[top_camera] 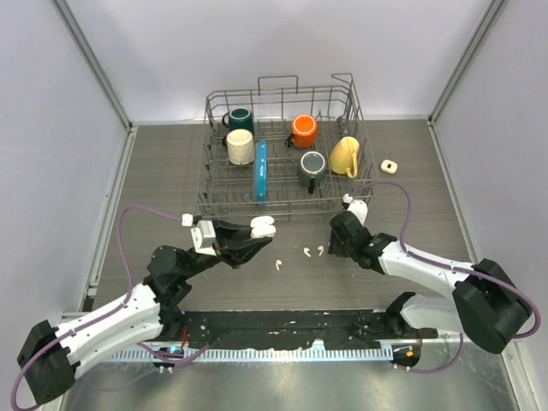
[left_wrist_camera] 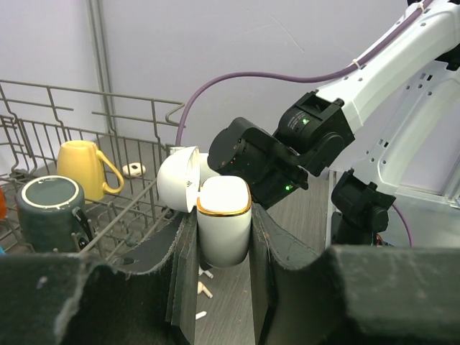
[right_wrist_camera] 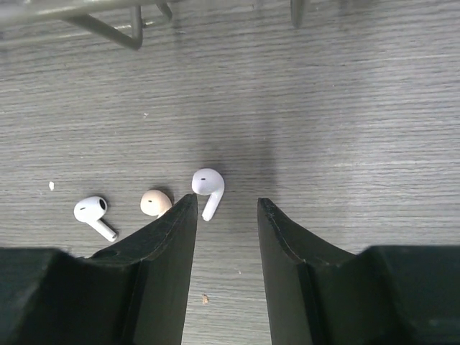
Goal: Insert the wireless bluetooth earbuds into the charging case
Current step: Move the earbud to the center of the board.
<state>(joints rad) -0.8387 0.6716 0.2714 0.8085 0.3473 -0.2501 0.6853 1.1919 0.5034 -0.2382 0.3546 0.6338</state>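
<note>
My left gripper point(top_camera: 257, 235) is shut on the charging case point(top_camera: 263, 226), a white case with a gold rim point(left_wrist_camera: 223, 223) held upright above the table, its lid point(left_wrist_camera: 177, 180) hinged open to the left. Three earbuds lie on the table between the arms: a white one point(right_wrist_camera: 208, 188), a beige-tipped one point(right_wrist_camera: 155, 203) and another white one point(right_wrist_camera: 92, 213). From above they show as a loose row point(top_camera: 307, 252). My right gripper point(right_wrist_camera: 226, 205) is open and low over the table. The nearest white earbud lies just ahead of its left fingertip, with nothing between the fingers.
A wire dish rack point(top_camera: 282, 201) stands behind the earbuds, holding a yellow mug point(top_camera: 344, 156), an orange mug point(top_camera: 303, 130), a cream mug point(top_camera: 241, 147), two dark mugs and a blue plate point(top_camera: 261, 169). A small cream ring point(top_camera: 390, 166) lies right of the rack.
</note>
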